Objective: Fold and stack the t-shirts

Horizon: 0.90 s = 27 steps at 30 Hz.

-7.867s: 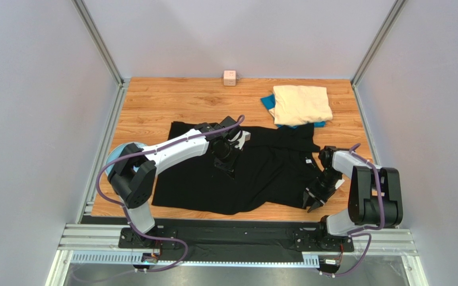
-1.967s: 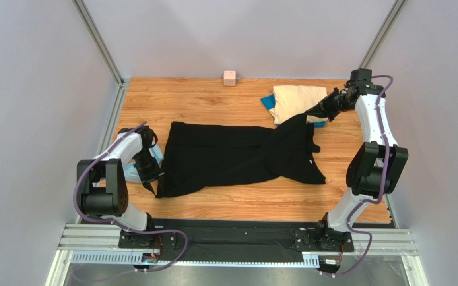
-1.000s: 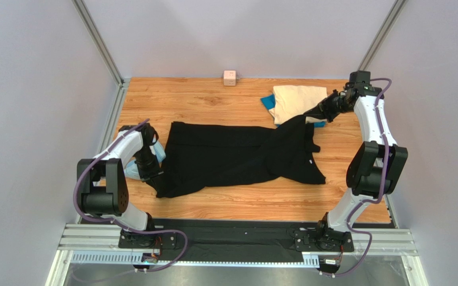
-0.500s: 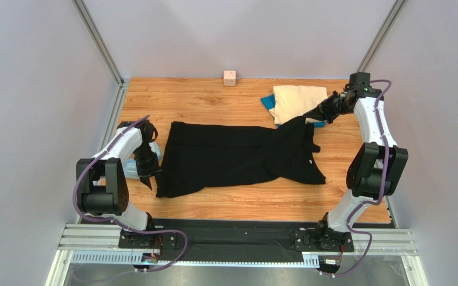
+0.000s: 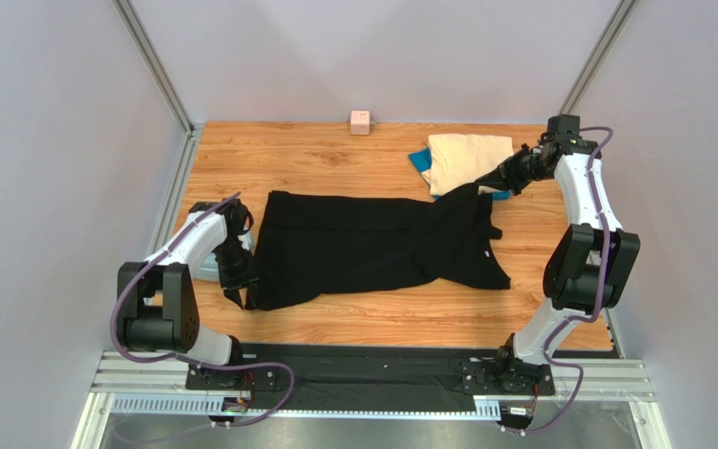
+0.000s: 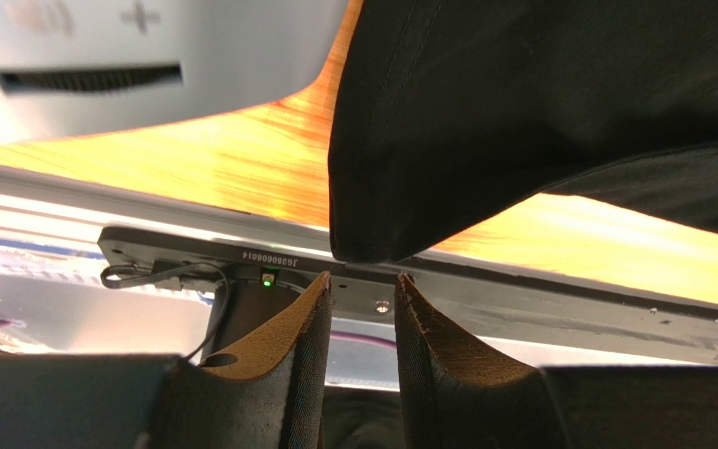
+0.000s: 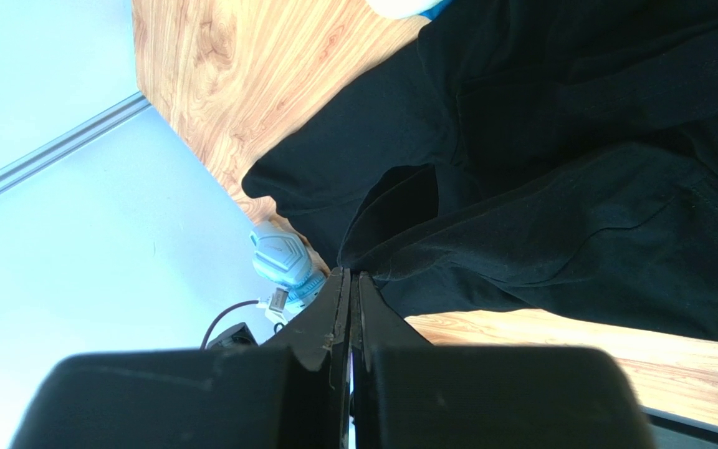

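The black t-shirt [image 5: 363, 248] lies spread across the middle of the wooden table [image 5: 288, 159]. Its far right corner is pulled up to my right gripper [image 5: 486, 181]. That gripper [image 7: 349, 273] is shut on the shirt's edge, with the cloth [image 7: 569, 187] stretching away from it. My left gripper [image 5: 244, 299] is at the shirt's near left corner. In the left wrist view it [image 6: 363, 279] is open, with nothing between the fingers and the shirt corner [image 6: 522, 94] just past the tips. The folded cream t-shirt [image 5: 470, 159] lies on the blue t-shirt [image 5: 418, 161] at the far right.
A small pink cube [image 5: 360, 122] sits at the far edge. A light-blue rounded object lies under my left arm by the left rail. Grey walls close in both sides. The black base rail [image 6: 522, 313] runs along the near edge.
My left gripper moved left across the shirt to its near left corner. My right gripper has shut on the shirt's edge and lifted it. Much earlier the shirt lay spread out with some folds.
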Each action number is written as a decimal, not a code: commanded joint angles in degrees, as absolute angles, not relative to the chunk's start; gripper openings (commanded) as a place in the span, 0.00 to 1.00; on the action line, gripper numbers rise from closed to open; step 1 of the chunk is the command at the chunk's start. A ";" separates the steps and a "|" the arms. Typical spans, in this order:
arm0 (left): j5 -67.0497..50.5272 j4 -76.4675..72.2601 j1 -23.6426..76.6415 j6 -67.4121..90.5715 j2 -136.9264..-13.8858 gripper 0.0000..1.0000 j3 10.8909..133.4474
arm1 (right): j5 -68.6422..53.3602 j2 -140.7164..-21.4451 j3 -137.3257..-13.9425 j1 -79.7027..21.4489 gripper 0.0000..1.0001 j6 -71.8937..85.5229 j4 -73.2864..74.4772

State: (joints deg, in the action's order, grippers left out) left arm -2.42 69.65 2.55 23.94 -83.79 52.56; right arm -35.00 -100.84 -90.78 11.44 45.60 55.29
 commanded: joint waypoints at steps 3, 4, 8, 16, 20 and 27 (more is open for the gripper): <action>-0.79 67.68 2.55 24.26 -86.03 0.38 54.32 | -36.65 -97.65 -90.97 11.51 0.00 46.32 53.61; -1.49 67.59 2.55 24.08 -86.57 0.37 54.49 | -36.56 -97.56 -90.97 11.60 0.00 46.41 53.61; -1.32 66.97 2.55 24.43 -87.80 0.37 54.32 | -36.56 -97.38 -91.05 11.78 0.00 46.32 53.61; -1.41 66.62 2.55 24.61 -90.17 0.37 54.76 | -36.74 -97.73 -91.49 11.78 0.00 46.85 53.61; -1.49 66.53 2.55 24.43 -91.14 0.37 54.76 | -36.65 -97.65 -91.49 11.78 0.00 46.85 53.61; -1.32 66.88 2.55 24.17 -90.88 0.00 55.28 | -36.74 -97.65 -91.32 11.78 0.00 46.93 53.53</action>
